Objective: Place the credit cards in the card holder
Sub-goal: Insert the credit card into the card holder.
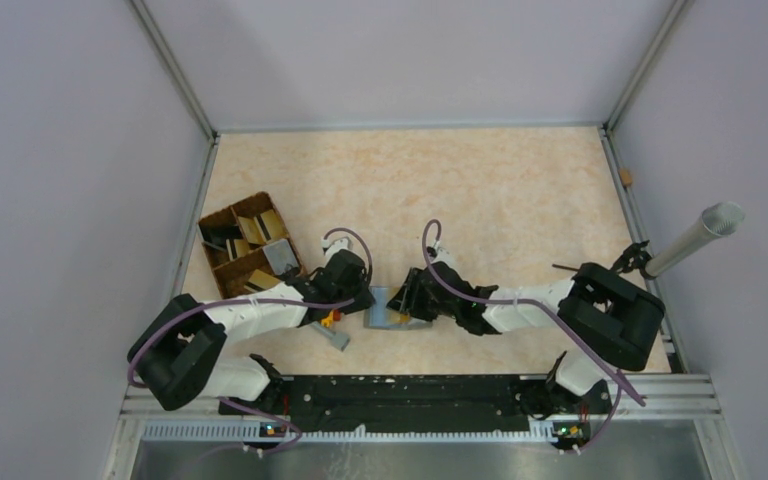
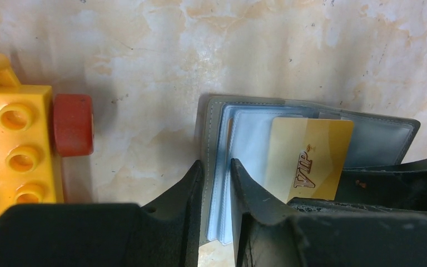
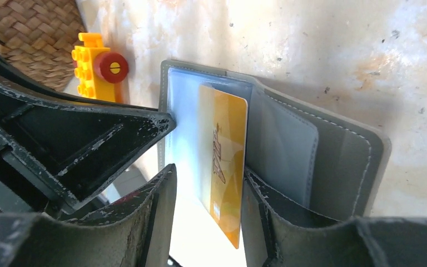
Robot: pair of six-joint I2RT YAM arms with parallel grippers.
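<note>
Right gripper (image 3: pixel 208 173) jaws parted, straddling gold VIP card (image 3: pixel 226 144): one finger at the card's edge, the other apart w/ a gap. Card's long axis runs away from right wrist cam. Its left long side is tucked in clear pocket (image 3: pixel 186 122) of open grey card holder (image 3: pixel 339 156), right long side sticking out. Left gripper (image 2: pixel 216 165) clamped on holder's sleeve edge. Holder lies flat on table (image 1: pixel 480 190) btwn both arms.
</note>
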